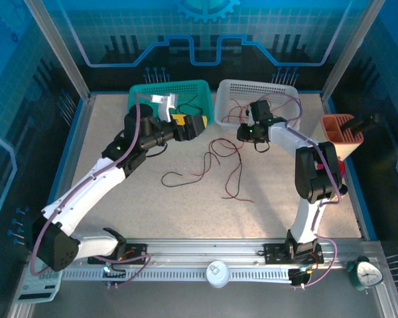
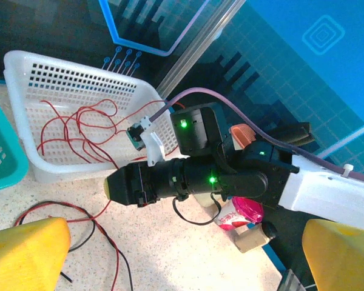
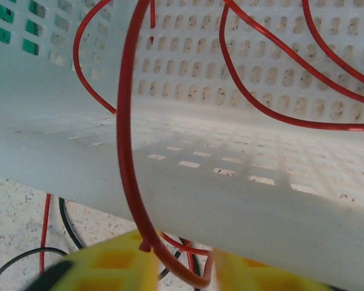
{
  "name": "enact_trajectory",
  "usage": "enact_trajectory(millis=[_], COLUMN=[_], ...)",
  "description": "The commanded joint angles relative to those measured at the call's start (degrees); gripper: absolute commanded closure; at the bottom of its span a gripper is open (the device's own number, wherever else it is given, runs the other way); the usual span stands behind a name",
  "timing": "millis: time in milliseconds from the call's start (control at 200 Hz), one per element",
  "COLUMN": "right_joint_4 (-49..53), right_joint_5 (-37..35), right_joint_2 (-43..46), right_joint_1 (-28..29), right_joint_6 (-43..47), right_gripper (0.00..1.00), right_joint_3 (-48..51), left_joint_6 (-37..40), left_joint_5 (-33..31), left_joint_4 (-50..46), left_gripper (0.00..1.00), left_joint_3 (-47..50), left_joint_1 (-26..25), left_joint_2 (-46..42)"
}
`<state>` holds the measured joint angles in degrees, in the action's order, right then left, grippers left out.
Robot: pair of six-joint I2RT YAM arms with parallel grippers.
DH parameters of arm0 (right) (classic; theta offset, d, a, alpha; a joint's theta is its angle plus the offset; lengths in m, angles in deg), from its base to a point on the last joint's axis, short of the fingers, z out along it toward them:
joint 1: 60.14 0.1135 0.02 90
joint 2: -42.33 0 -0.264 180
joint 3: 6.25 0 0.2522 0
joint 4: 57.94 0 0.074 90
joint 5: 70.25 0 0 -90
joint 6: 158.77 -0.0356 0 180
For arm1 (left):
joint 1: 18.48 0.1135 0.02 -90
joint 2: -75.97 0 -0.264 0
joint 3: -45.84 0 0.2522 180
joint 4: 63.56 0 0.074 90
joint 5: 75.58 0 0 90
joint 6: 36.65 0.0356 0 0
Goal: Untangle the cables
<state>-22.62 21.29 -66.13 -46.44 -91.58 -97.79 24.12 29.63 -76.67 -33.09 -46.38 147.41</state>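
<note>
While a red-and-black tangle (image 1: 215, 162) is left mid-table (image 1: 106, 199), several red cables (image 2: 79, 130) are judged sorted into the white basket (image 2: 24, 66). The left gripper (image 2: 182, 254) is spread wide, and the right gripper (image 3: 203, 273) is closing on one red cable (image 3: 127, 151) at the basket wall.

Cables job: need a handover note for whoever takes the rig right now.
Grippers: left gripper is open and holds nothing, beside the green basket. The right gripper is closing on a red cable at the near wall of the white basket.
Cables: several red cables lie in the white basket. A red-and-black tangle lies on the table between the arms.
Done: some red sorted out.
Left: pull the tangle apart.
</note>
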Motion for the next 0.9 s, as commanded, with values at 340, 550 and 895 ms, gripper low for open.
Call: enact_trajectory(millis=[340, 550, 895], right_joint_4=[3.43, 7.34, 12.07], right_joint_5=[4.06, -3.87, -10.95], right_joint_2=[11.10, 5.65, -7.97], right_joint_1=[0.86, -0.81, -5.92], right_joint_6=[-0.81, -0.47, -3.78], right_gripper=[1.00, 1.00, 1.00], right_joint_3=[-9.26, -25.41, -35.30], left_joint_6=[-1.26, -1.49, -2.45], left_joint_5=[-0.76, -0.06, -0.06], left_joint_4=[3.91, 3.35, 1.90], left_gripper=[0.01, 0.01, 0.01], left_joint_3=[2.81, 3.07, 3.91], left_joint_1=[0.54, 0.52, 0.44], left_joint_2=[-3.94, -4.83, -5.52])
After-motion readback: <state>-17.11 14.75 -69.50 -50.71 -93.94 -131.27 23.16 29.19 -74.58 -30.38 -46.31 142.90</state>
